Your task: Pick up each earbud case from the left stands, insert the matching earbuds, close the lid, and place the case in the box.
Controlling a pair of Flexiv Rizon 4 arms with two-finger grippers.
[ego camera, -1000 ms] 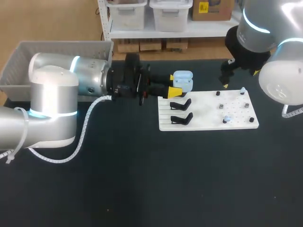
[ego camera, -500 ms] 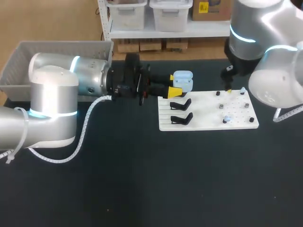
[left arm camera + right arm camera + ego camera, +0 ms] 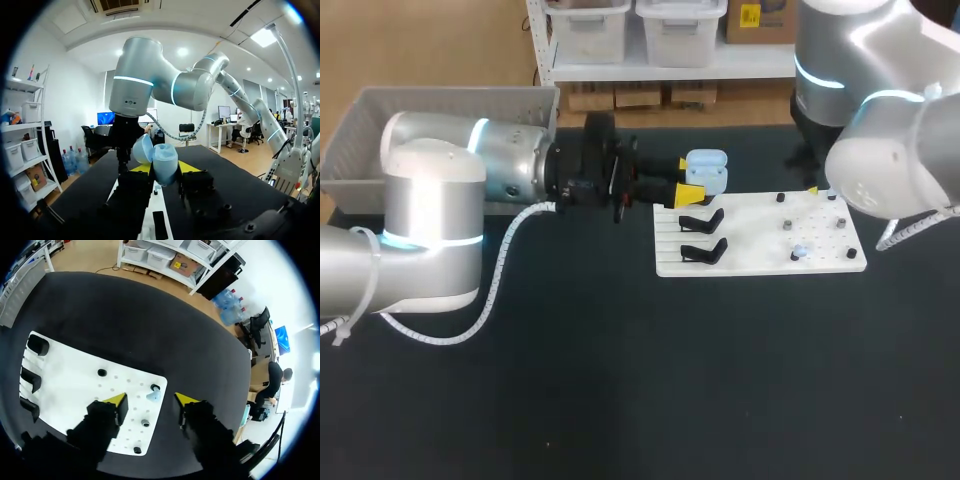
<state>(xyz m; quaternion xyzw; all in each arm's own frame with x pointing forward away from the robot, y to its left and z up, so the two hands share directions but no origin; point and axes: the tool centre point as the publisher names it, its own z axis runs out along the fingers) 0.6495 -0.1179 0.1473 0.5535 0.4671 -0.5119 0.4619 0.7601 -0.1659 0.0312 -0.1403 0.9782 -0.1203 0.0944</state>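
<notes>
left gripper [image 3: 686, 180]: reaches in from 9 o'clock, lying level above the table [image 3: 620, 400]; its two yellow tips press the case from opposite sides, so it is clamped on it.
case [image 3: 708, 172]: light blue, lid swung open, held in the air at the board's 11 o'clock corner. In the left wrist view it stands upright between the fingers, with the lid [image 3: 142, 149] leaning off to one side.
right gripper [image 3: 150, 400]: fingers spread wide, holding nothing. It hangs over the board's 1 o'clock corner, and in the head view the arm hides all but one yellow tip.
earbud [image 3: 152, 396]: small and light blue, on the board below the gap between the right fingers, just beside a black peg [image 3: 156, 388] and touching neither finger.
second earbud [image 3: 800, 252]: light blue, on the board toward its 4 o'clock corner.
board [image 3: 760, 262]: white and flat, at 2 o'clock from the table's middle.
stands [image 3: 702, 220]: black, in a row along the board's 9 o'clock side.
box [image 3: 440, 100]: grey, at 10 o'clock on the table, behind the left arm and well apart from the case.
</notes>
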